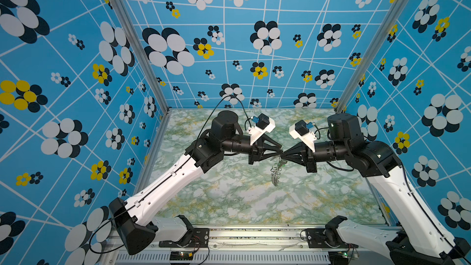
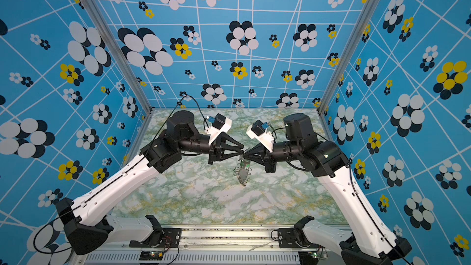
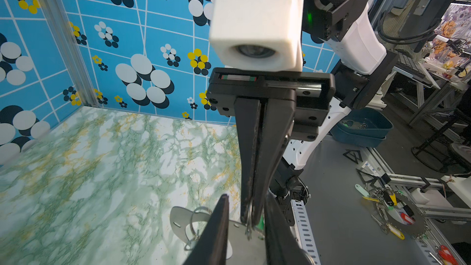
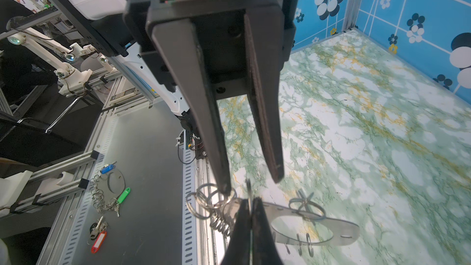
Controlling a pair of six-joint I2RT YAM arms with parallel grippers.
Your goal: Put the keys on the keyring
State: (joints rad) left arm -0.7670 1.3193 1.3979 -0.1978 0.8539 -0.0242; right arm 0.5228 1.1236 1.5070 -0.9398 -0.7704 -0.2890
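Both grippers meet tip to tip in mid-air over the middle of the table. My right gripper (image 1: 284, 153) is shut on a silver wire loop (image 3: 250, 216) of the keyring (image 2: 243, 174), a flat grey band fringed with loops that hangs below it, also in the right wrist view (image 4: 344, 230). A green sliver (image 3: 260, 223) beside the pinched loop may be the keys; most of it is hidden. My left gripper (image 4: 251, 183) is open, one finger on each side of the right gripper's tips (image 3: 254, 210).
The marble-patterned table (image 1: 229, 195) is boxed in by blue flowered walls on three sides. Beyond its front rail, on a grey bench, lie other key bunches with coloured tags (image 4: 109, 195) and a blue bin (image 3: 362, 126).
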